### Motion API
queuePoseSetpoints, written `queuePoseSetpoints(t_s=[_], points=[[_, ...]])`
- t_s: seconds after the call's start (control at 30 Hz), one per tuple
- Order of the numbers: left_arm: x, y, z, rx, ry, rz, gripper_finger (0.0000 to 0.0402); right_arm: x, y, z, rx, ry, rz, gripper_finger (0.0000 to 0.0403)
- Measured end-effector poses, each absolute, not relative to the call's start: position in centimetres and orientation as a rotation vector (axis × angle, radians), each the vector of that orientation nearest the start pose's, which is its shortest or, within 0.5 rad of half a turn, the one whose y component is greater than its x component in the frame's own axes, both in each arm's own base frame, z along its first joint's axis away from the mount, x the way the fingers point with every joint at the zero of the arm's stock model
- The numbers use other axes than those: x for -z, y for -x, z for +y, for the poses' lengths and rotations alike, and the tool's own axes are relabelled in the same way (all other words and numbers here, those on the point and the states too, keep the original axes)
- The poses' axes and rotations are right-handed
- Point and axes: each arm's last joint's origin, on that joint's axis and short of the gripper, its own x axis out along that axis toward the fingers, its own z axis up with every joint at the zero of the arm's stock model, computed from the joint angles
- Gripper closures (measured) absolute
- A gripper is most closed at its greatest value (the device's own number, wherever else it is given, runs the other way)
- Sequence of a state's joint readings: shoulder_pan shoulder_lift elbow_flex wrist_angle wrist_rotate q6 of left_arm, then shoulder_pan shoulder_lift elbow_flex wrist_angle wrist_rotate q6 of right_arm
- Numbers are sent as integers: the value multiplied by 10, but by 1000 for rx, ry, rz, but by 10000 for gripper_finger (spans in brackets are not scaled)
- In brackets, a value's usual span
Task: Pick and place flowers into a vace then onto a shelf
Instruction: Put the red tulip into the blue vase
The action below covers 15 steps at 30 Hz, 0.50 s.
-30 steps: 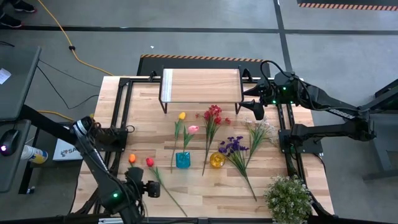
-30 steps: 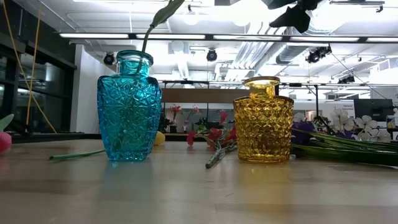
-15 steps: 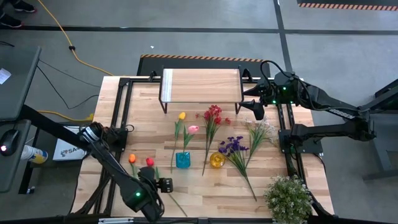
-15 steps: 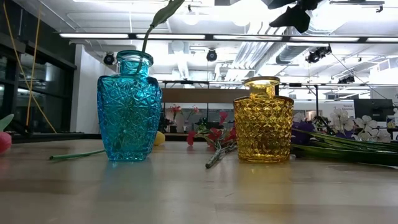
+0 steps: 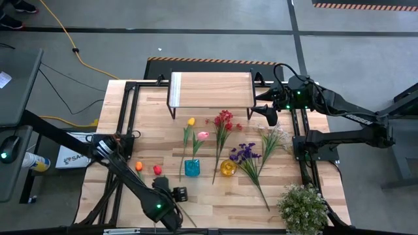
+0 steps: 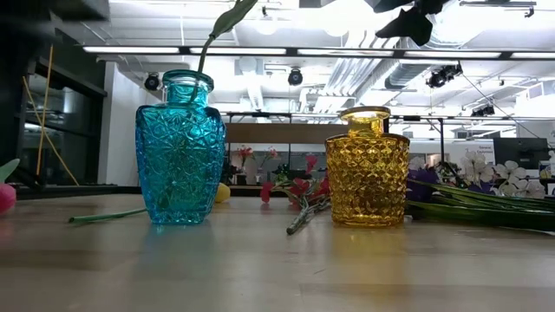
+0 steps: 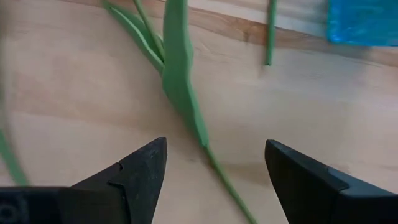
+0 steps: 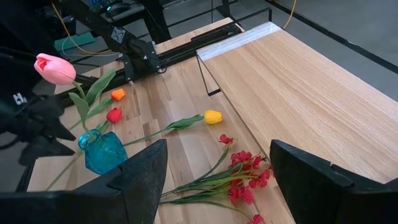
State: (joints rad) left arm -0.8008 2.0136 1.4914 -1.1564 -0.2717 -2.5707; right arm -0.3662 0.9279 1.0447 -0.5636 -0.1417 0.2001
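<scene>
Flowers lie across the wooden table [image 5: 307, 196]: at the left, an orange tulip [image 5: 138, 166] and a red tulip [image 5: 157, 170] rest flat, and the left gripper [image 5: 182, 194] hovers over the red tulip's stem [image 7: 214, 168], fingers spread and empty. A pink tulip [image 5: 203, 136] stands in the blue vase [image 5: 191, 168], a yellow tulip [image 5: 191, 121] lying beside it. Rightward come the red spray [image 5: 224, 119], yellow vase [image 5: 227, 168], purple spray [image 5: 243, 153] and white spray [image 5: 271, 137]. Behind stands the shelf [image 5: 210, 89], bare. The right gripper [image 5: 269, 115] waits wide open, empty, beside the shelf's right end.
</scene>
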Motion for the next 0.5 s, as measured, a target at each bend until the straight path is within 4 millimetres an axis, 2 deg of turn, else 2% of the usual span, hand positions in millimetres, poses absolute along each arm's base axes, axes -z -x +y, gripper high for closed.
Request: queuePoseSetpoints(t_s=[0.27, 0.5], points=[[-148, -268, -258, -1408, 1180, 858, 98, -361, -174, -62, 254, -311, 411, 130], [-140, -270, -260, -1407, 1160, 853, 98, -361, -174, -61, 225, -317, 412, 130]])
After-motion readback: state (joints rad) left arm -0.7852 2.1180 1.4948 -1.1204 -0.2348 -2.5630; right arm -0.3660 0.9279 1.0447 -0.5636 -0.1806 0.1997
